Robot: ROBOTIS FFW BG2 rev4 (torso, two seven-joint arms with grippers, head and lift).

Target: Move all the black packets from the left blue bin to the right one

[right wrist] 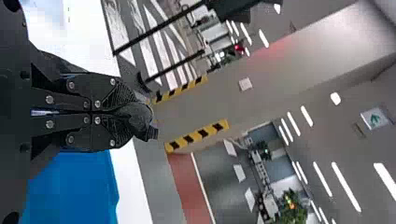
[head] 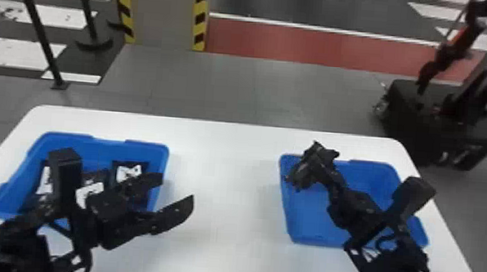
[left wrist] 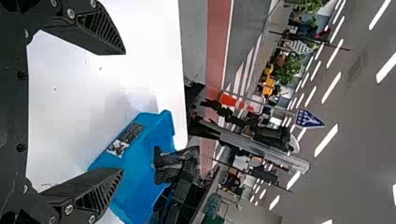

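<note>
Beneath your right gripper (right wrist: 123, 114), clamped on a black packet (head: 312, 167), lies the right blue bin (head: 309, 232); other packets (head: 129, 171) occupy the left blue bin (head: 70, 136) beside your left gripper (head: 178, 188), fingers spread. Apparent step: deposit. Next: centre, lower, release.

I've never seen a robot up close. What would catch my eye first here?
Probably the dark crumpled packet pinched in the robot's right gripper, seen against the right blue bin. Next, the left gripper, its two black fingers spread wide by the inner side of the left blue bin, where black packets with white patches lie. Both bins' bright blue stands out on the white table.
</note>
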